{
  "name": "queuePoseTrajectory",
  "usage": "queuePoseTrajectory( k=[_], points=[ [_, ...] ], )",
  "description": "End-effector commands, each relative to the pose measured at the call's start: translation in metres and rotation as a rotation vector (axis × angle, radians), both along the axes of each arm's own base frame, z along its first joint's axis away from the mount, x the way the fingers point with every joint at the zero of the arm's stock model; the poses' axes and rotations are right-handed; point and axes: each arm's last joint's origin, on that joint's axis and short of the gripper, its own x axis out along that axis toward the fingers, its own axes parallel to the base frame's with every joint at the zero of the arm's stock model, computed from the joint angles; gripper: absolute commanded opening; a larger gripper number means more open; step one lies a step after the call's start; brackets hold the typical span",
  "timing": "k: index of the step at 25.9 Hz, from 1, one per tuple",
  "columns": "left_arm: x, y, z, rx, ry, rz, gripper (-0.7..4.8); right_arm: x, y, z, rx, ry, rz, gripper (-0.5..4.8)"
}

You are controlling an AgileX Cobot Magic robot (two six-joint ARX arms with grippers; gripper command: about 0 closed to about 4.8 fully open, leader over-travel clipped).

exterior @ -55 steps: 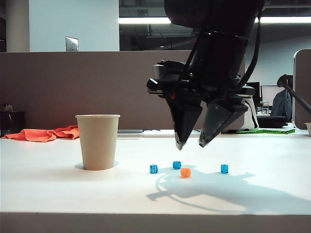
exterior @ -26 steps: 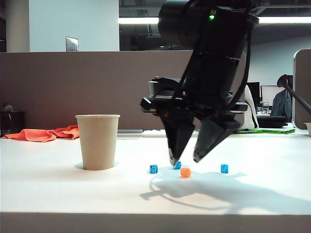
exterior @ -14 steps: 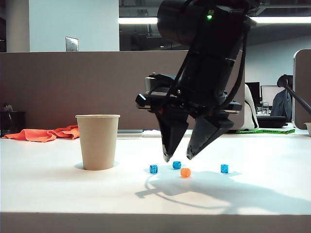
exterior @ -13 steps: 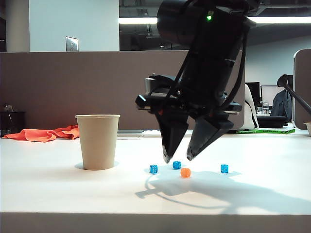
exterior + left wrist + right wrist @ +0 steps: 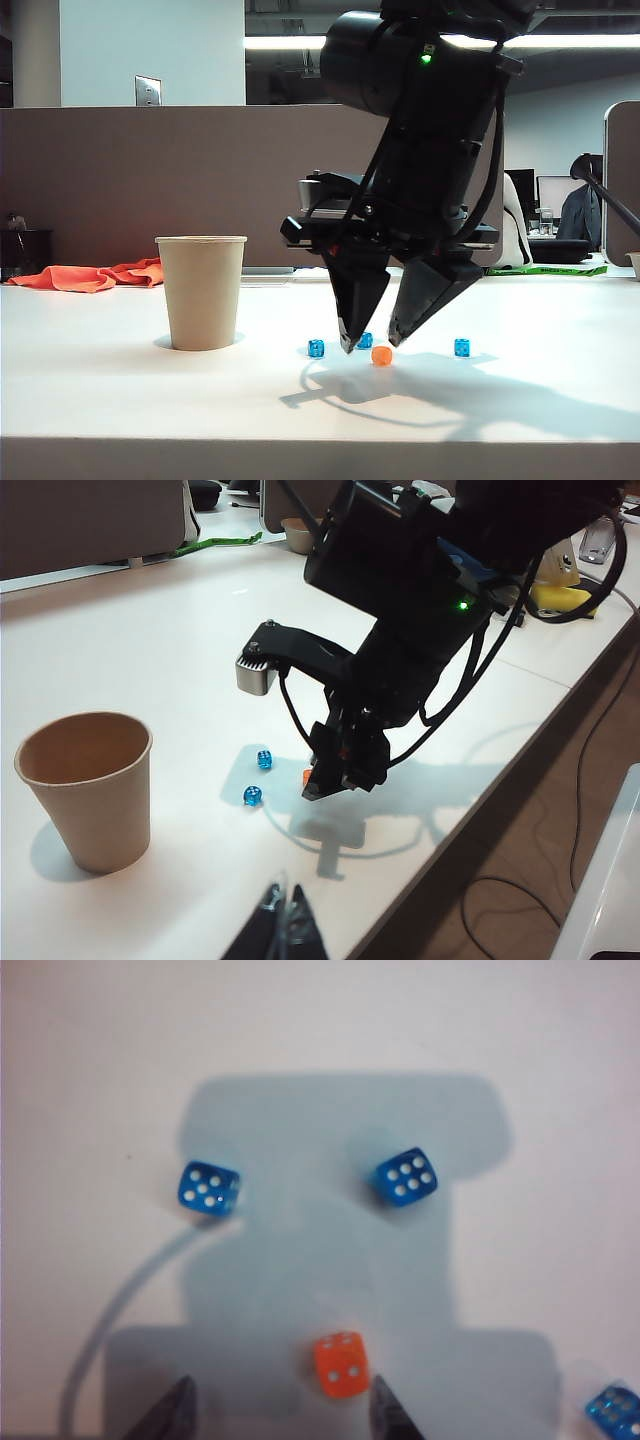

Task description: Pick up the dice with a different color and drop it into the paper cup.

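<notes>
Now your right hand (image 5: 372,346) hangs wide over the orange die (image 5: 381,355), straddling it for a pinch; the paper cup (image 5: 201,291) waits at nine o'clock, and your left hand (image 5: 284,920), narrow, idles near the desk (image 5: 120,390) edge.

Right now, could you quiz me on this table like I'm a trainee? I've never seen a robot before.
1. True or false: the orange die already lies inside the paper cup.
2. How many blue dice appear in the exterior view? A) one B) three C) five
3. Which gripper hangs over the dice, and are its jaws open or shut?

Key:
1. False. It lies on the white table, between the fingertips of the right gripper.
2. B.
3. The right gripper, jaws open. The left gripper stays back near the table edge, fingers together.
</notes>
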Motion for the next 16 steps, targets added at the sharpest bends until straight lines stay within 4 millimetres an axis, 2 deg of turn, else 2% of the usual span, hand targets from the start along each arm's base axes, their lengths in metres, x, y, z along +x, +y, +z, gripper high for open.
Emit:
queuePoseTrajectory(
  k=[1, 16],
  points=[
    [-0.0005, 0.0000, 0.0031, -0.006, -0.017, -0.004, -0.06, 0.0019, -0.0001, 0.0021, 0.009, -0.014, -0.006, 2.20],
    [-0.0005, 0.0000, 0.0032, -0.008, -0.015, -0.003, -0.06, 0.0074, -0.0019, -0.0027, 0.014, -0.008, -0.018, 2.17]
  ],
)
